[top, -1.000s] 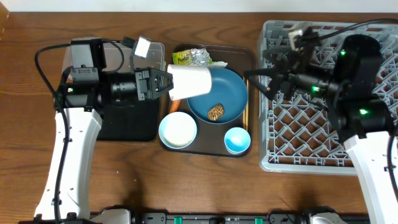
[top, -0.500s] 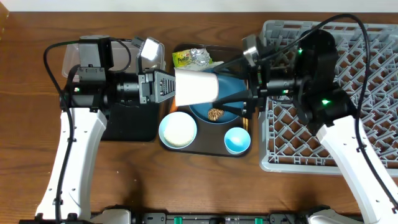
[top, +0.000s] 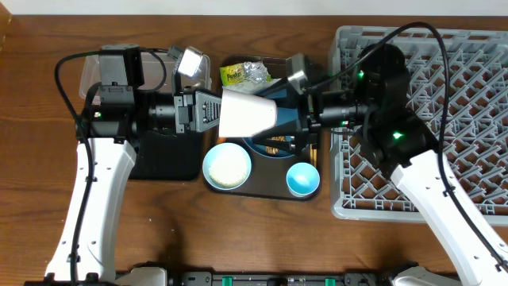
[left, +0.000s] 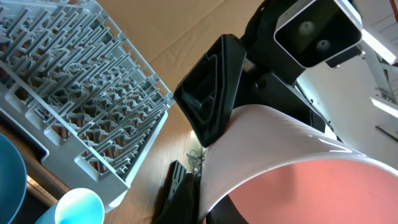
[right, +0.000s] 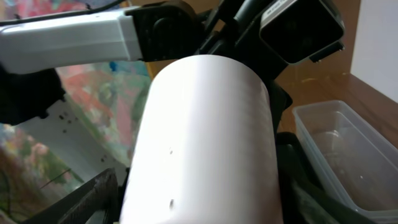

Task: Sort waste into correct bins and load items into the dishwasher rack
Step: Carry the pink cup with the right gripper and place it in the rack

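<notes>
My left gripper (top: 209,111) is shut on the rim of a white cup with a pink inside (top: 248,114) and holds it on its side above the brown tray. In the left wrist view the cup (left: 323,180) fills the lower right, with my left gripper (left: 205,205) pinching its rim. My right gripper (top: 295,127) is open, its fingers on either side of the cup's base end. In the right wrist view the cup (right: 205,124) lies between the right gripper's (right: 199,208) fingers. The dark-blue plate (top: 279,135) is mostly hidden below. The grey rack (top: 444,119) stands at the right.
On the brown tray (top: 262,192) sit a white bowl (top: 227,165), a light-blue cup (top: 302,178), foil (top: 256,71) and a yellow-green wrapper (top: 232,75). The black tray (top: 163,155) and clear tub (top: 89,75) lie under my left arm.
My right arm has swung left from over the rack to the cup, and its fingers now straddle it. My left gripper moved the cup slightly right and then held it still.
</notes>
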You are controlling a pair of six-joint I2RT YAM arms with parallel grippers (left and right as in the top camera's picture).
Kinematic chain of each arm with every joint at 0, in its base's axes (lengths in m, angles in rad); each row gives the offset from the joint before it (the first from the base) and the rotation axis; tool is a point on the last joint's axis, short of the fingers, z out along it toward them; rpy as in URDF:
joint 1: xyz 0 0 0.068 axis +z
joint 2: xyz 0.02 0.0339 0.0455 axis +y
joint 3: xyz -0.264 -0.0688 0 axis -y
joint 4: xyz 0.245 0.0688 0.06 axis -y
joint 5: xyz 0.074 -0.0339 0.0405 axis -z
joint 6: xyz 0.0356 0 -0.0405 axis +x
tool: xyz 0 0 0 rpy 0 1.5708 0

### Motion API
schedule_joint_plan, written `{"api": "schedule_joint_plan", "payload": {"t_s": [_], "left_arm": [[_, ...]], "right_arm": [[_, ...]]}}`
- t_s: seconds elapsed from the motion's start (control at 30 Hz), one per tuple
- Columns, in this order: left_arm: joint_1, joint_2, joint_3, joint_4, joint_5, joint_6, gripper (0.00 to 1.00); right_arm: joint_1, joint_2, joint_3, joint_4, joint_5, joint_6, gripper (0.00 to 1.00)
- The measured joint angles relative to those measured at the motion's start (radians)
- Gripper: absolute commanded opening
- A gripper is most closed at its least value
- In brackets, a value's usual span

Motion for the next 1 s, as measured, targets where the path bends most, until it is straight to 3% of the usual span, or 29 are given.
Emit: {"api": "schedule_joint_plan", "payload": {"t_s": [0.13, 0.17, 0.23, 0.33, 0.53, 0.73, 0.87, 1.0], "left_arm": [[0.000, 0.000, 0.000, 0.000, 0.000, 0.000, 0.07], [0.000, 0.000, 0.000, 0.001, -0.001, 0.000, 0.11], [0.000, 0.000, 0.000, 0.005, -0.008, 0.004, 0.45], [0.000, 0.000, 0.000, 0.007, -0.025, 0.002, 0.61], [0.000, 0.000, 0.000, 0.020, -0.037, 0.000, 0.66], [0.003, 0.003, 0.000, 0.038, -0.064, 0.001, 0.80], [0.004, 0.007, 0.000, 0.041, -0.072, -0.003, 0.83], [0.000, 0.007, 0.000, 0.042, -0.072, -0.003, 0.83]], "right_arm": [[0.015, 0.000, 0.000, 0.004, 0.038, -0.003, 0.67], [0.015, 0.000, 0.000, 0.003, 0.042, -0.003, 0.66], [0.018, 0.000, 0.000, 0.003, 0.042, -0.003, 0.64], [0.028, 0.000, 0.000, -0.006, 0.032, -0.003, 0.61], [0.021, 0.000, 0.000, -0.114, 0.074, -0.021, 0.55], [-0.060, -0.005, 0.000, -0.224, 0.130, -0.038, 0.49], [-0.171, -0.036, 0.000, -0.265, 0.168, -0.041, 0.45], [-0.333, -0.080, 0.000, -0.356, 0.276, -0.043, 0.48]]}}
